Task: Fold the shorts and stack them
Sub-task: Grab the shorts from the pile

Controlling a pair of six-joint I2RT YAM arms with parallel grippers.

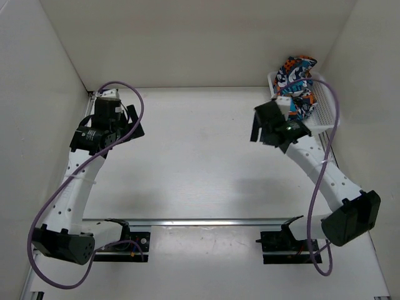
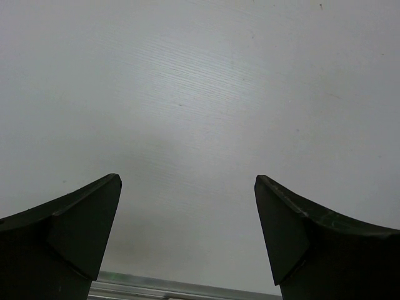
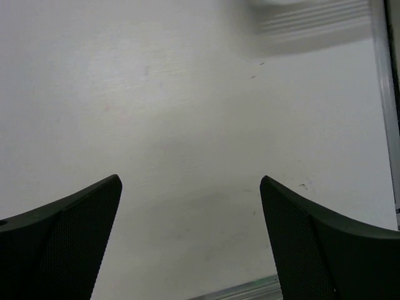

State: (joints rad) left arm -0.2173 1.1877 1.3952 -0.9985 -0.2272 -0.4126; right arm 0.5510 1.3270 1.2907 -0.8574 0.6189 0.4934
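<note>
Looking at the feeds, the shorts [image 1: 297,84] are bunched up in the white basket [image 1: 322,112] at the far right corner of the table [image 1: 200,162], sticking up out of its far end, so not on the work surface yet. My right gripper [image 3: 190,181] hangs just beside the basket's near-left side with its jaws spread wide and nothing between them. Its wrist cam only shows bare tabletop plus a blurry bit of basket at the top edge. The left gripper [image 2: 187,181] is well apart over the far left, jaws open too, holding nothing. So I reckon the step in hand is getting the shorts out of the basket. To do that well I'd lift the right arm over the rim, come down on top of the heap and pinch one fold rather than a fat wad, then carry it toward the middle where both arms can flatten it. Main worry is snagging the basket and tugging it along
</note>
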